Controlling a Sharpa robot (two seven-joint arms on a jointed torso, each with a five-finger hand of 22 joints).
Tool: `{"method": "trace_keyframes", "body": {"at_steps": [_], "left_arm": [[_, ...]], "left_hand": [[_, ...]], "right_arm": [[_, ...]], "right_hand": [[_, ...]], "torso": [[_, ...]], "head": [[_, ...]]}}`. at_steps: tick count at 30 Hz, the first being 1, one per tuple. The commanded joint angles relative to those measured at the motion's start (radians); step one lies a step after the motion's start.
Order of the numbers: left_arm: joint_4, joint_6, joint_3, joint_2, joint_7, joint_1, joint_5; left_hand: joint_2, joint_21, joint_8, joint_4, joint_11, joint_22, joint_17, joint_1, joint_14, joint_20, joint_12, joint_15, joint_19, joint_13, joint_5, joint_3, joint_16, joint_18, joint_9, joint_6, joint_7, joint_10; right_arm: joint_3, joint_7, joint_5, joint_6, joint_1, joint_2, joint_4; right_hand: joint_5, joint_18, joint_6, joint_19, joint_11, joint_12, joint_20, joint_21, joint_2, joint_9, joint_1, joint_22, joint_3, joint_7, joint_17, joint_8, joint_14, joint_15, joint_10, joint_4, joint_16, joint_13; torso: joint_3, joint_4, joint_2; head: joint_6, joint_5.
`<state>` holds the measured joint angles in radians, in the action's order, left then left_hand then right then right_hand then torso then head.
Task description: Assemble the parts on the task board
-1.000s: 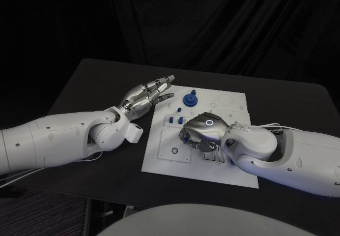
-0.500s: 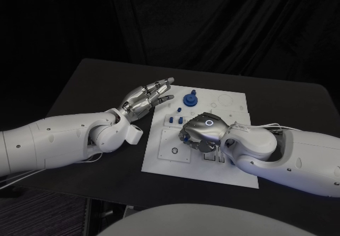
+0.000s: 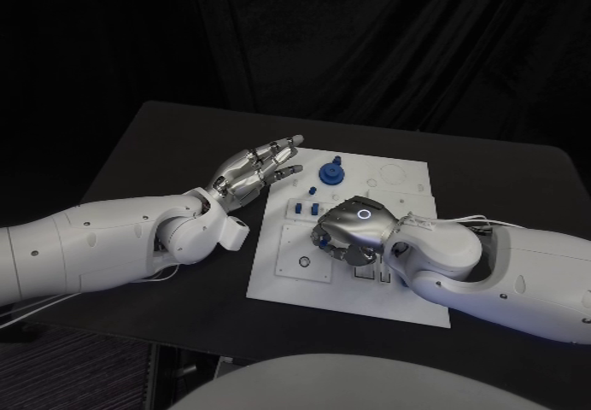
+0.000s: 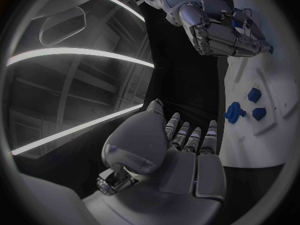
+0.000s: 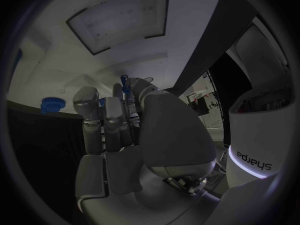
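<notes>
Task board (image 3: 406, 184) white, mid-table. Right hand (image 3: 351, 232) down over board centre, fingers curled under, clamped on small blue part (image 3: 325, 242) at hand's 8 o'clock. Large blue round part (image 3: 330, 172) standing on board at 12 o'clock from right hand, well apart. Left hand (image 3: 255, 166) off board's left edge, at 9 o'clock from round part, fingers spread, holding nothing.

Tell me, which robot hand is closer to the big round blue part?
The left hand. Its fingertips hover just beside the round blue part at the task board's far end; the right hand is nearer the board's middle.
</notes>
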<state>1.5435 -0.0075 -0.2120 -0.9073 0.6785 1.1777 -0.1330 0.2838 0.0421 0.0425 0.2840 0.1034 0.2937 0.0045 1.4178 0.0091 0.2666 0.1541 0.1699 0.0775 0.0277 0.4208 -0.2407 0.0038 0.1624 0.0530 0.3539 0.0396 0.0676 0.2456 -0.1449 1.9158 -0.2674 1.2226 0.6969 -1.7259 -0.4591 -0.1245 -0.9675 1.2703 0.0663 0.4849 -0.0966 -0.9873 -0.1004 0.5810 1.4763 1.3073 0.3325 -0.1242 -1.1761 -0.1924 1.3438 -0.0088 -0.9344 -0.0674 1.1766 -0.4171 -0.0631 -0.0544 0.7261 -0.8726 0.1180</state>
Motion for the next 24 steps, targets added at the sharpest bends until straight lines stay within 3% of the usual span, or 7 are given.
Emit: {"method": "trace_keyframes", "body": {"at_steps": [1, 24], "left_arm": [[-0.001, 0.011, 0.001, 0.003, 0.034, -0.002, 0.004], [-0.008, 0.015, 0.001, 0.008, 0.029, -0.003, 0.004]], "left_hand": [[0.002, 0.005, -0.001, 0.001, -0.001, -0.001, -0.001, 0.009, 0.001, 0.009, -0.003, 0.005, 0.000, -0.001, 0.006, 0.005, 0.000, 0.013, 0.001, -0.002, 0.006, -0.008], [0.002, 0.005, -0.001, 0.001, -0.001, -0.002, -0.001, 0.011, 0.001, 0.010, -0.003, 0.005, 0.000, -0.001, 0.006, 0.006, 0.000, 0.013, 0.001, -0.002, 0.007, -0.009]], "right_arm": [[0.001, -0.015, 0.008, 0.013, -0.004, 0.002, 0.000], [0.001, -0.011, -0.038, 0.022, -0.004, -0.004, 0.007]], "right_hand": [[0.005, 0.010, 0.005, 0.004, 0.000, -0.007, 0.004, -0.001, 0.001, -0.001, -0.012, 0.113, -0.002, 0.002, 0.001, 0.005, -0.001, -0.009, -0.002, -0.006, -0.001, 0.001], [0.007, 0.009, 0.007, 0.003, -0.001, -0.011, 0.005, 0.000, 0.002, -0.003, -0.013, 0.112, -0.001, 0.002, -0.001, 0.008, 0.000, -0.011, 0.001, -0.007, 0.001, 0.003]], "torso": [[0.0002, 0.0001, 0.000], [0.0011, 0.0005, 0.000]], "head": [[0.000, -0.001], [0.000, 0.001]]}}
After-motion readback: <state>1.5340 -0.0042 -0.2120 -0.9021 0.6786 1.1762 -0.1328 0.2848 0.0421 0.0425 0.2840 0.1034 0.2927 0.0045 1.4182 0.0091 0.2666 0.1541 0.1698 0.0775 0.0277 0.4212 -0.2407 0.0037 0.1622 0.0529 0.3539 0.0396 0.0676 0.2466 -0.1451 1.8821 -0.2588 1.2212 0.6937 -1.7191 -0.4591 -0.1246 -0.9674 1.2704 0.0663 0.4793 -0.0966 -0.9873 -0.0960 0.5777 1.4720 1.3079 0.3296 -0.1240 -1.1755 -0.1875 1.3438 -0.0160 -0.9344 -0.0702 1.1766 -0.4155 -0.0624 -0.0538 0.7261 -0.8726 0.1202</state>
